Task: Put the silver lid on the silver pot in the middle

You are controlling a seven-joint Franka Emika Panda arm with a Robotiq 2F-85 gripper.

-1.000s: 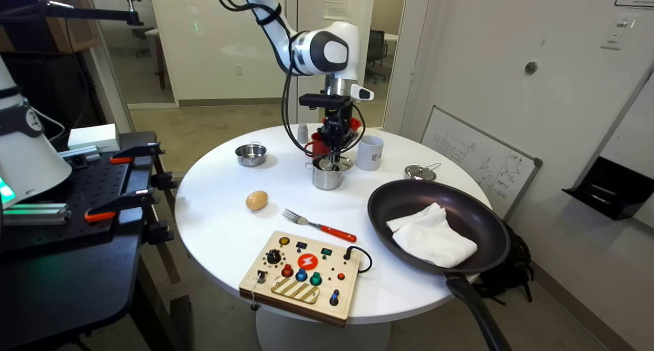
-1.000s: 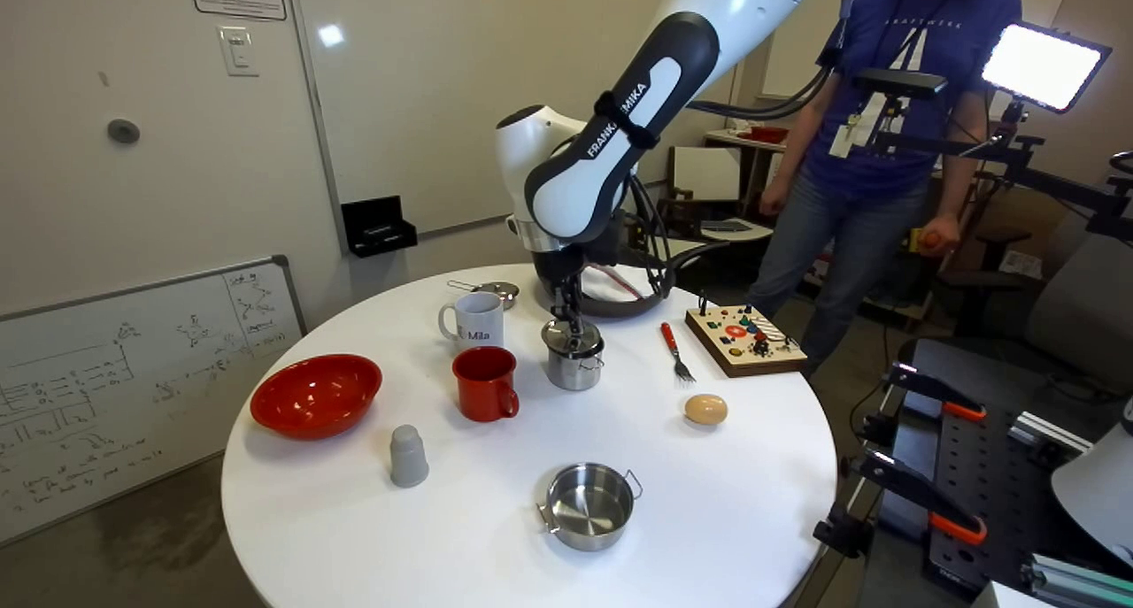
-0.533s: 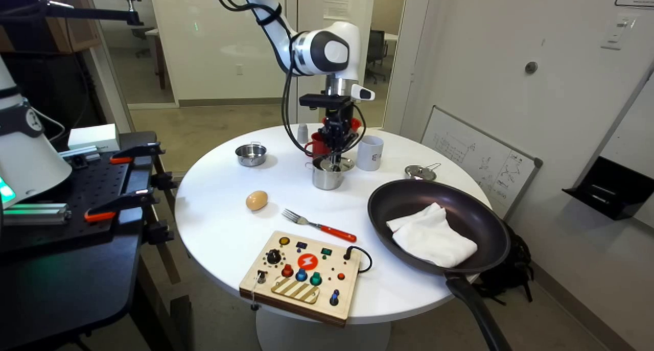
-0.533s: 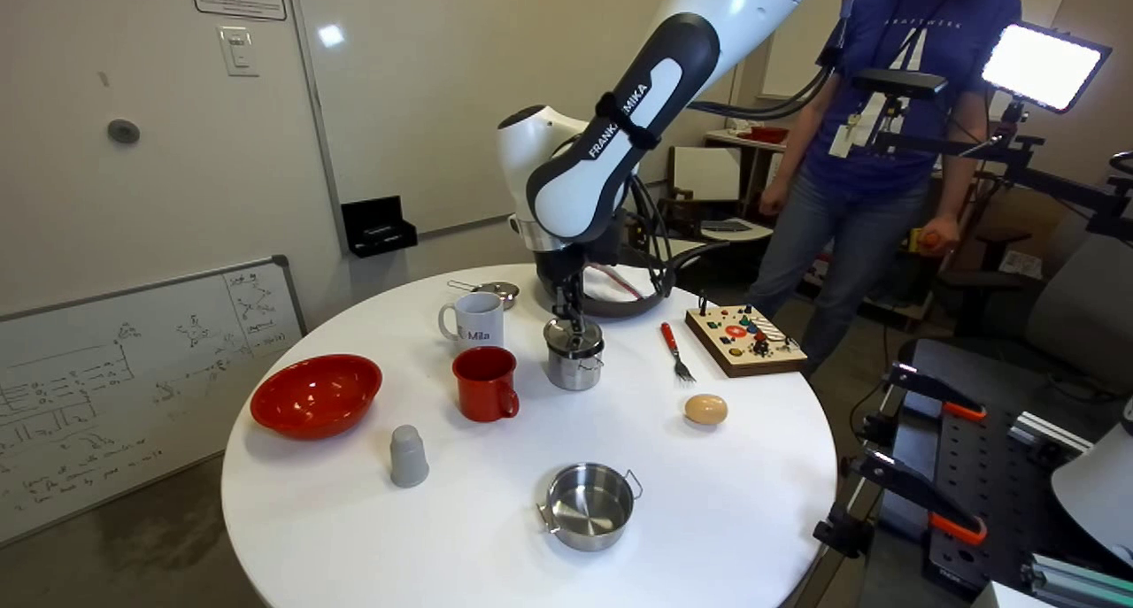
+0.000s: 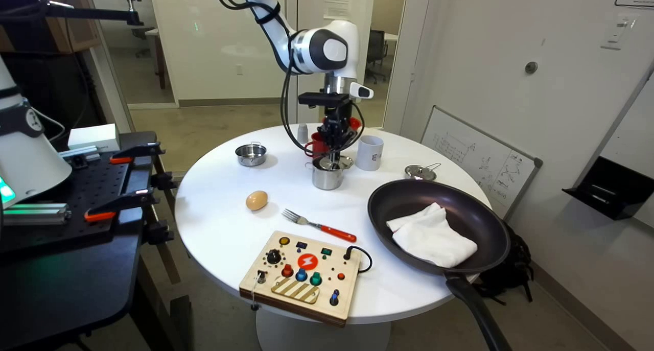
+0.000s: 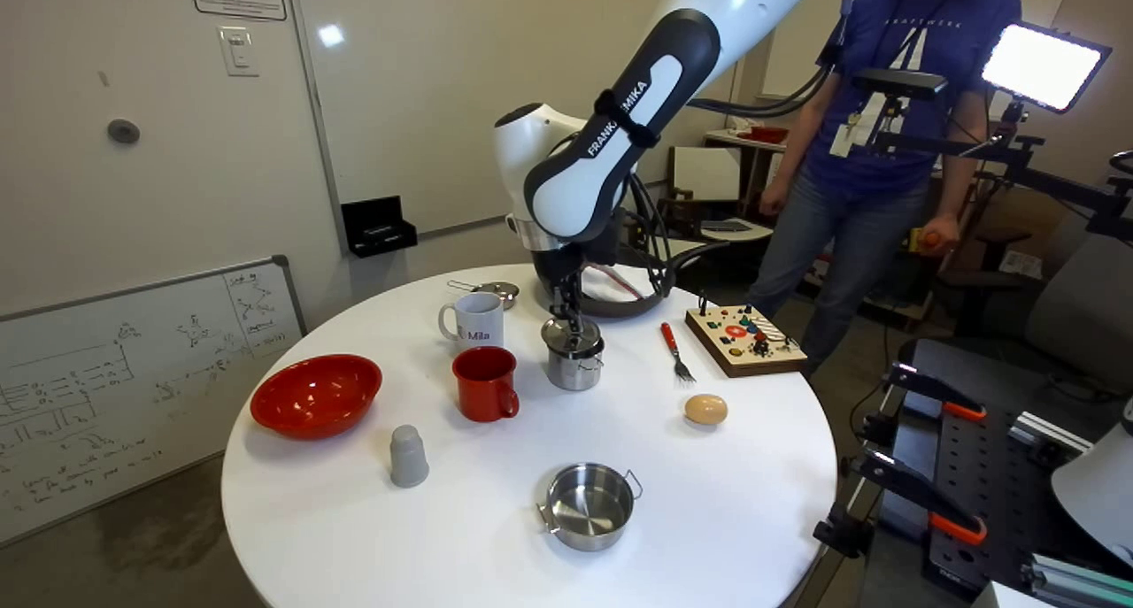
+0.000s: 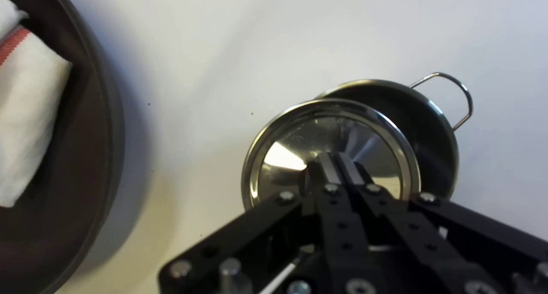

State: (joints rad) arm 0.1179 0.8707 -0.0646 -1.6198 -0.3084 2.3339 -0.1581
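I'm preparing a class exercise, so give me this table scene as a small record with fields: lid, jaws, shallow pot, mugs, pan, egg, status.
Lid: off-centre over the tall pot, part of the opening uncovered
Jaws: shut at the lid's middle, apparently gripping it
Shallow pot: lidless, apart from the tall pot
Mugs: red mug near white mug, both upright
Pan: holds a white cloth
Egg: near the tines of the fork
Status: lid not yet seated

Red bowl, red mug, fork, egg, white cloth in black pan
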